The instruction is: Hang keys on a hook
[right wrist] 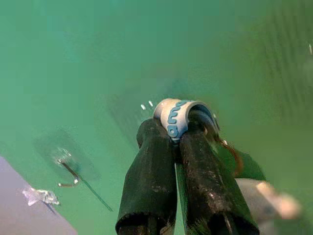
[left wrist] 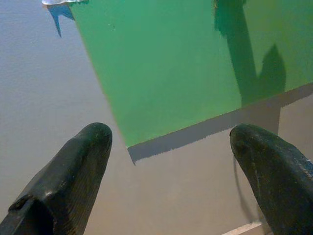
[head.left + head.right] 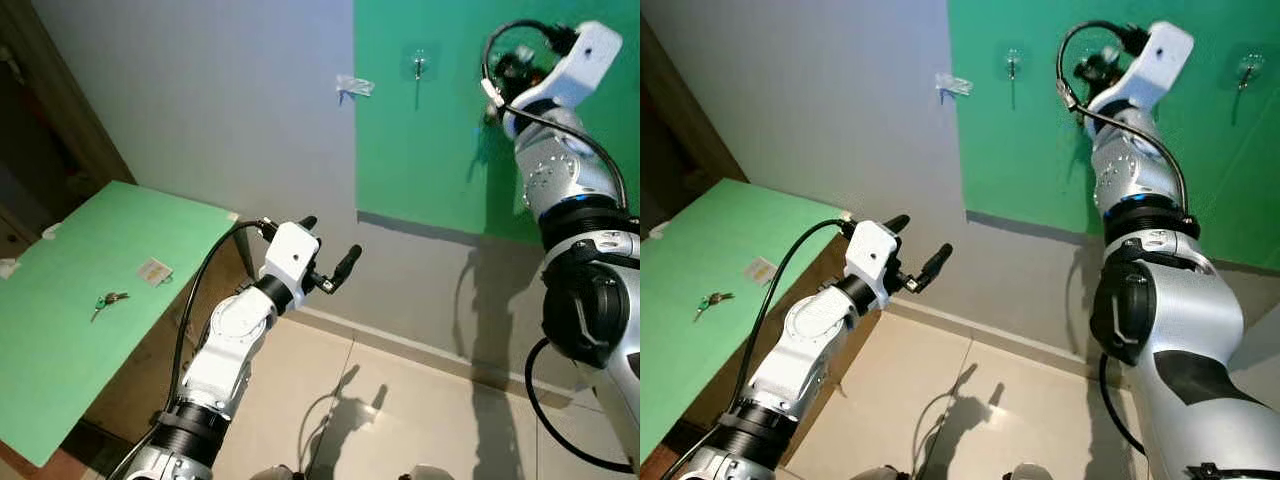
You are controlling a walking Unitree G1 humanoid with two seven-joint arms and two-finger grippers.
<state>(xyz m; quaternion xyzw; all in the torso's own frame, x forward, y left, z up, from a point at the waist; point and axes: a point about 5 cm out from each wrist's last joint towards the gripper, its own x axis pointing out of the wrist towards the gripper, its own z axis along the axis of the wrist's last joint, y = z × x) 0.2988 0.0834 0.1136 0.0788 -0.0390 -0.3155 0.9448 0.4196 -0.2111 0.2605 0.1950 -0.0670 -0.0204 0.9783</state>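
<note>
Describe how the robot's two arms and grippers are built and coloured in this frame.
Both arms are silver-grey segmented shells with black joint collars. Each wrist carries a white boxy housing, and a black cable loops from it back along the forearm. The left gripper has two long, rounded black fingers. The right gripper has the same black fingers, with a matte, slightly textured surface.

Metal hook (image 1: 67, 175) — matt green wall (image 3: 450, 130).

A green-topped table (image 3: 60, 330) carries a bunch of keys (image 3: 108, 300) and, near it, a small card (image 3: 154, 271).
</note>
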